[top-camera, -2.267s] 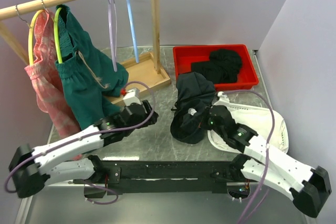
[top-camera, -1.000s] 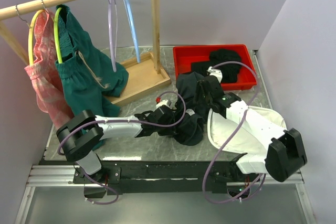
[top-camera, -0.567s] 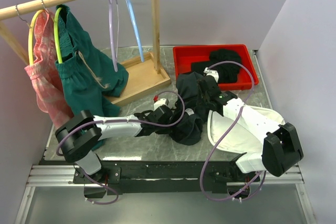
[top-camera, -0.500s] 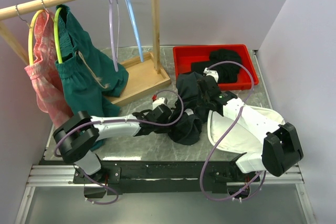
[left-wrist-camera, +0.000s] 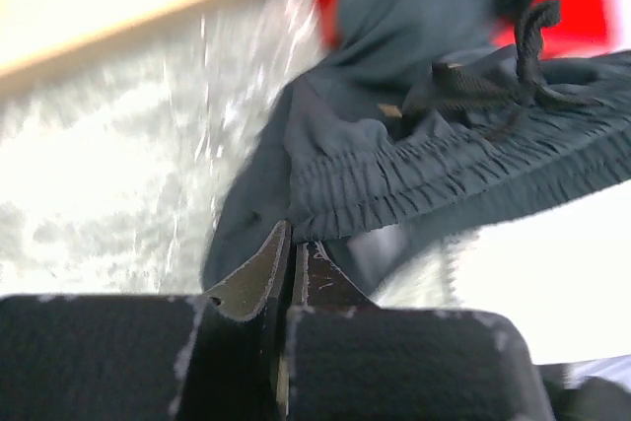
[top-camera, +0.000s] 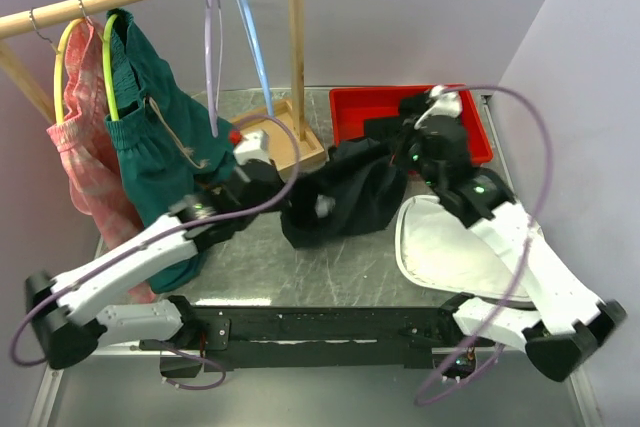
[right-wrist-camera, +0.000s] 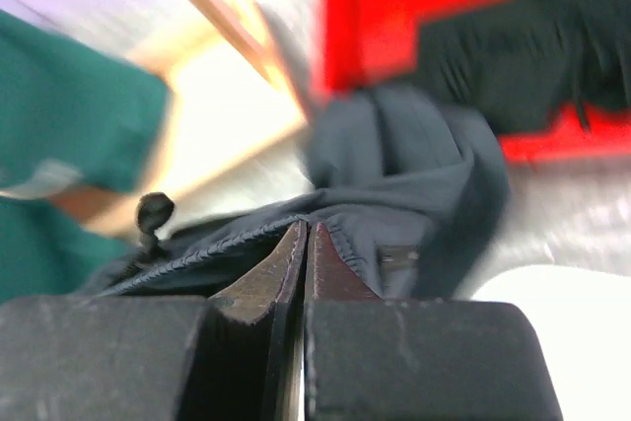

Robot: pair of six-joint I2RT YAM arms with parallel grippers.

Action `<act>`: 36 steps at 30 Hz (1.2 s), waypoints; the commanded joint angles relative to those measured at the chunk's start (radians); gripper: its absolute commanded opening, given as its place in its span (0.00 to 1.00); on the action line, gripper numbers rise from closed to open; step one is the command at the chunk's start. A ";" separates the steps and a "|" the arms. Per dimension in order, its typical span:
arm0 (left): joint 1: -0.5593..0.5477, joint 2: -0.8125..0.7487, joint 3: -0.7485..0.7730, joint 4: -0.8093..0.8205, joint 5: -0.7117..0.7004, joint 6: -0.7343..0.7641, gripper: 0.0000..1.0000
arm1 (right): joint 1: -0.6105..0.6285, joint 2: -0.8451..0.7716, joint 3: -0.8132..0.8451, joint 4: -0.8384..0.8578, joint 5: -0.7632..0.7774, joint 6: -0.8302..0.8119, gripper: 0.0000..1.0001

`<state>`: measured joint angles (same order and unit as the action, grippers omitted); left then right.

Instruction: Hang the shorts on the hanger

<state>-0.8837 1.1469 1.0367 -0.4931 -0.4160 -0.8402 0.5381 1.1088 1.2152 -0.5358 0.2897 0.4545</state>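
Observation:
The black shorts [top-camera: 345, 199] hang stretched between my two grippers, lifted above the table in front of the rack. My left gripper [top-camera: 282, 195] is shut on the elastic waistband [left-wrist-camera: 394, 179] at its left end; the drawstring knot [left-wrist-camera: 523, 41] shows beyond. At the other end of the waistband my right gripper [top-camera: 402, 153] is shut on its edge [right-wrist-camera: 325, 219]. The lavender hanger [top-camera: 212, 52] hangs bare on the wooden rail, up and to the left of both grippers.
A light blue hanger [top-camera: 254, 42] hangs beside the lavender one. Green shorts [top-camera: 150, 142] and pink shorts [top-camera: 85, 162] hang at the left. The rack's post [top-camera: 296, 42] stands close behind. A red bin [top-camera: 350, 107] holds more black clothes; a white bag [top-camera: 450, 247] lies at the right.
Both grippers closed on the shorts' waistband and rose, carrying the shorts up and toward the rack; the fabric now stretches between them instead of lying bunched on the table.

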 commanded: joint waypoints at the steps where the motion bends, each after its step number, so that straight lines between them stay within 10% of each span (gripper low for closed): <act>1: 0.019 -0.101 0.132 -0.189 -0.113 0.070 0.01 | 0.011 -0.073 0.176 0.031 0.043 -0.025 0.00; 22: 0.022 -0.056 0.905 -0.412 -0.184 0.340 0.01 | 0.135 0.137 0.874 -0.049 -0.029 -0.135 0.00; 30: 0.025 -0.059 0.659 -0.459 -0.164 0.215 0.01 | 0.059 0.048 0.392 -0.026 -0.185 -0.048 0.00; 36: 0.028 -0.081 0.196 -0.400 -0.109 0.047 0.01 | 0.013 0.040 -0.088 -0.016 -0.204 -0.027 0.00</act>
<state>-0.8658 1.0866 1.4582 -0.8902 -0.5323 -0.6708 0.5758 1.1244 1.3357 -0.5453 0.0834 0.4114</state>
